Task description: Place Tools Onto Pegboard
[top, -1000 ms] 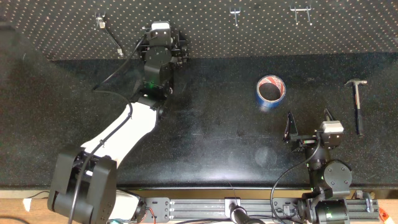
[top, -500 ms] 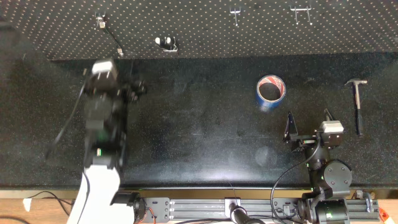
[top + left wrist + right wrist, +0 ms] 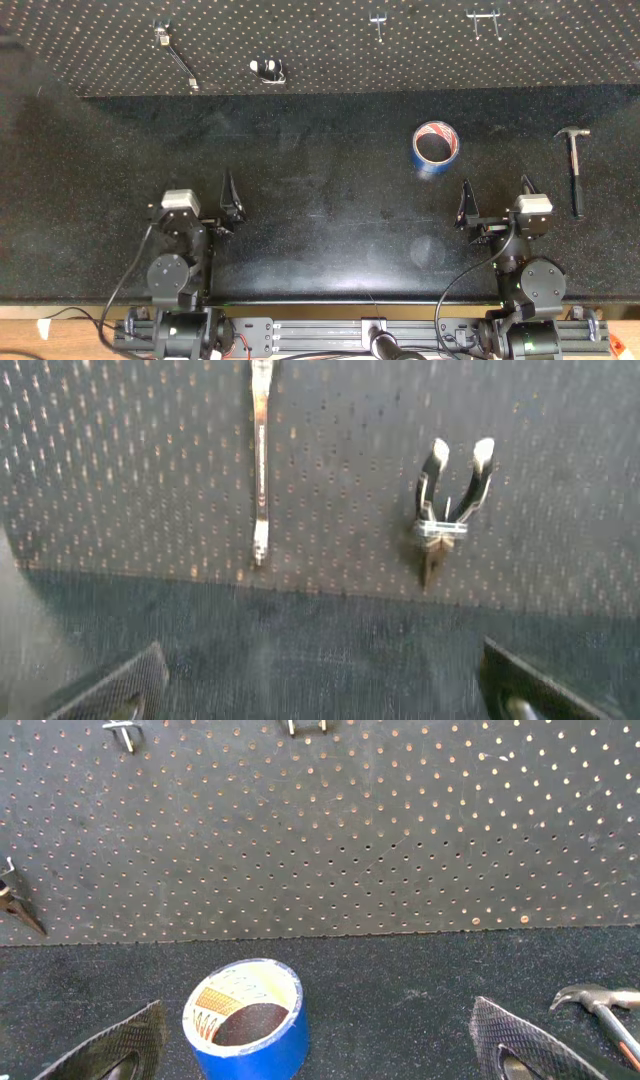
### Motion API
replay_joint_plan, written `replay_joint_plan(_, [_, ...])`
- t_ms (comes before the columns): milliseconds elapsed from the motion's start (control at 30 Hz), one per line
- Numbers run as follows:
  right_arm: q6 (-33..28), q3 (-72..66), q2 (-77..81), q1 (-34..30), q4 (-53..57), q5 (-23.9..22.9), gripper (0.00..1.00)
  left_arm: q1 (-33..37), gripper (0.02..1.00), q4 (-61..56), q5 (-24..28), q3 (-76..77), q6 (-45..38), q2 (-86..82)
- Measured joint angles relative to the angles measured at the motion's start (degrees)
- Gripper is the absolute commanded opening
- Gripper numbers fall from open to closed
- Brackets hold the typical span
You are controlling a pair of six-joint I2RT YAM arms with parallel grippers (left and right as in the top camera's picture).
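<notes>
At the upper left a wrench (image 3: 177,57) is hanging on the pegboard (image 3: 330,45), and pliers (image 3: 267,69) are hanging just to its right. Down at the lower left, the left hand (image 3: 195,205) is sitting over the worktop (image 3: 330,170), its fingers spread around nothing. A hook (image 3: 377,20) and another hook (image 3: 484,20) are sticking out at the upper right. Tape (image 3: 436,147) is lying flat, hole up, right of centre. Below it the right hand (image 3: 496,205) is sitting spread too. A hammer (image 3: 574,170) is lying at the far right.
</notes>
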State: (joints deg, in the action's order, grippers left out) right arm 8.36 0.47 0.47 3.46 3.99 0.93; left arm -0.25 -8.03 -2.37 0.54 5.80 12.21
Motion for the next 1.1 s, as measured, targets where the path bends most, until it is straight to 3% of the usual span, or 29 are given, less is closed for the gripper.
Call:
replay_joint_plan(133, [0.00, 0.00, -0.02, 0.00, 0.00, 0.00, 0.989, 0.02, 0.996, 11.98, 0.28, -0.13, -0.61, -8.09])
replay_joint_plan(300, [0.00, 0.00, 0.00, 0.00, 0.00, 0.00, 0.989, -0.02, 0.996, 12.11, 1.16, -0.13, -5.70, -11.10])
replay_joint_plan(833, [0.00, 0.00, 0.00, 0.00, 0.00, 0.00, 0.989, 1.88, 0.996, 12.13, 1.42, -0.13, -5.99, -11.10])
replay_joint_plan(1100, [0.00, 0.00, 0.00, 0.00, 0.00, 0.00, 0.989, -1.46, 0.996, 12.13, 1.42, -0.13, -5.99, -11.10])
